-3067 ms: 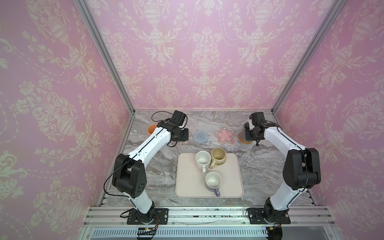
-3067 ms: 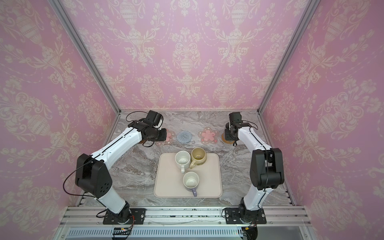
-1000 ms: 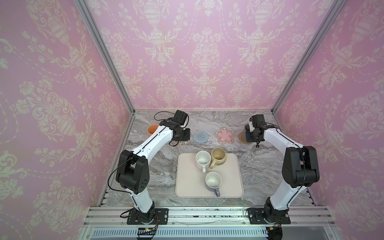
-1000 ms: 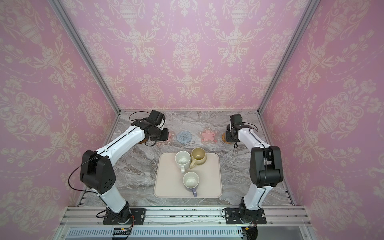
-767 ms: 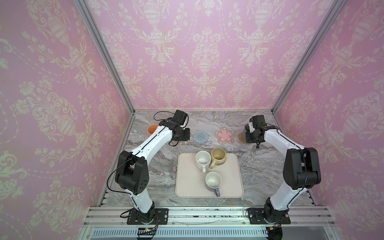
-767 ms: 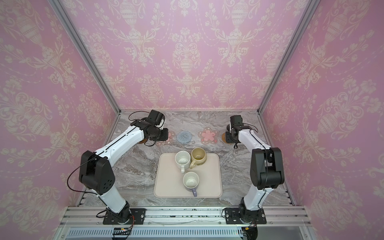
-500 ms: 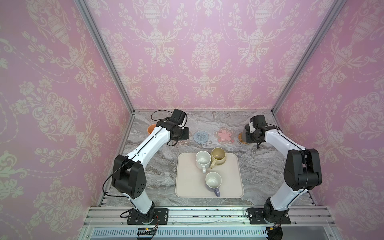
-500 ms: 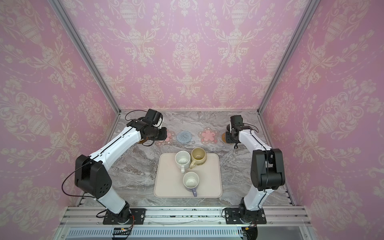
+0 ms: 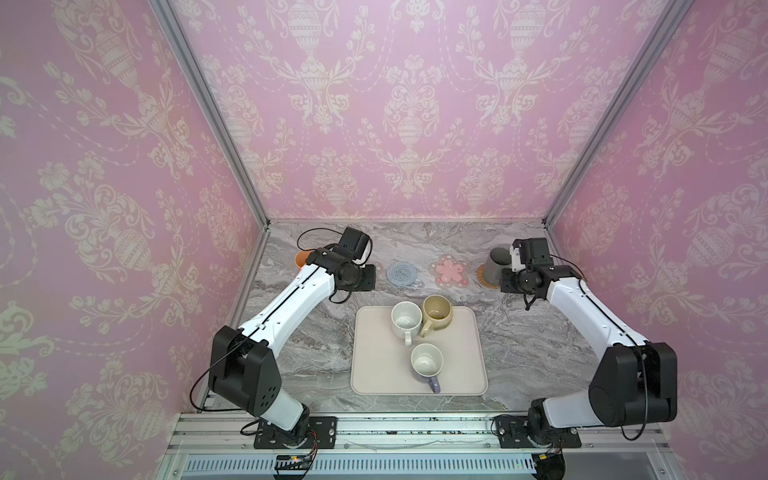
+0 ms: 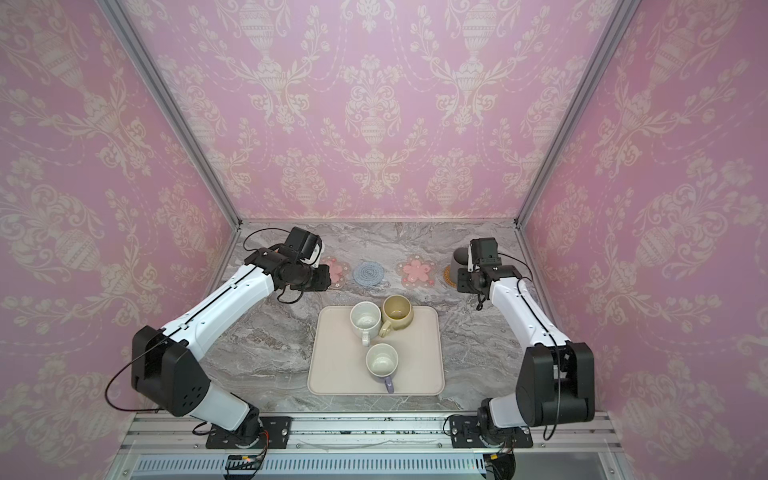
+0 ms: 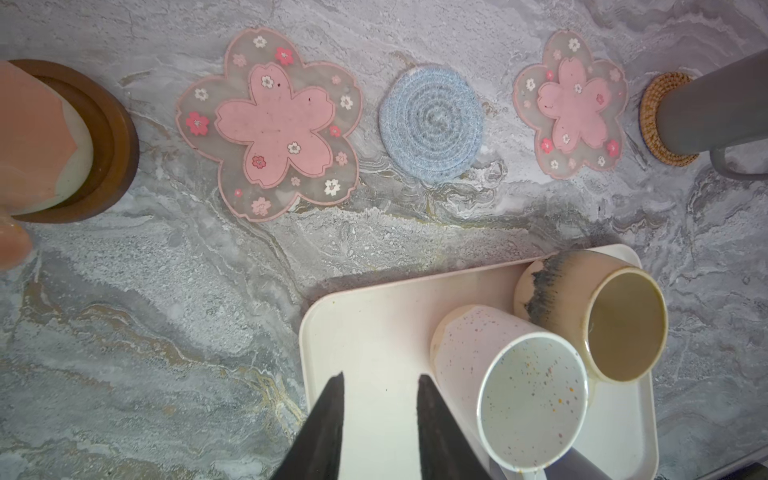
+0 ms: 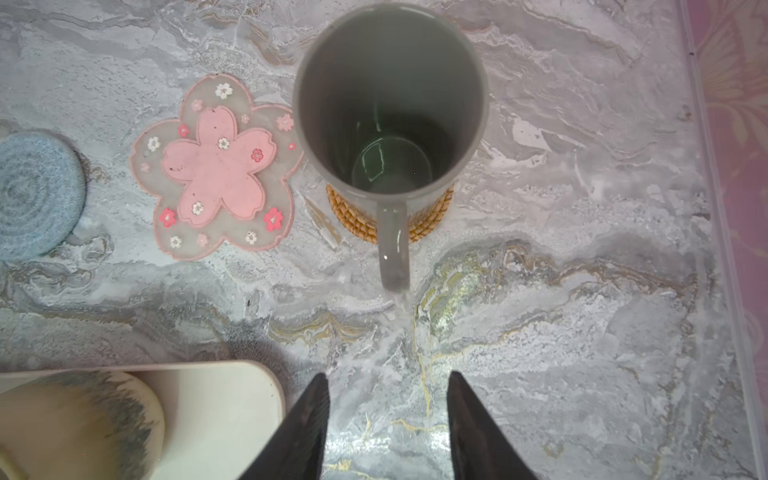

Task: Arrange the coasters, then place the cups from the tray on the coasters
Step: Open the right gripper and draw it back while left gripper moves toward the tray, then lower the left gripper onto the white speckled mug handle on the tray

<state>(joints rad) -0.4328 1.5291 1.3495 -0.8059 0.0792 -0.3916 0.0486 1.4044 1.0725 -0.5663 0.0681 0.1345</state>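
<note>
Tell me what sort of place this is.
Probably a robot test cell dressed as a tea table, not a real room: pink wallpaper panels sit in bare aluminium framing, two robot arms are bolted to a metal rail, and the marble-look tabletop holds coasters and a tray of mugs.

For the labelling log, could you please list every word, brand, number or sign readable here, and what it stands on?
None can be read in any view.
The flower coasters carry only small blossom prints, the speckled mug only paint flecks; the tray is plain.
</note>
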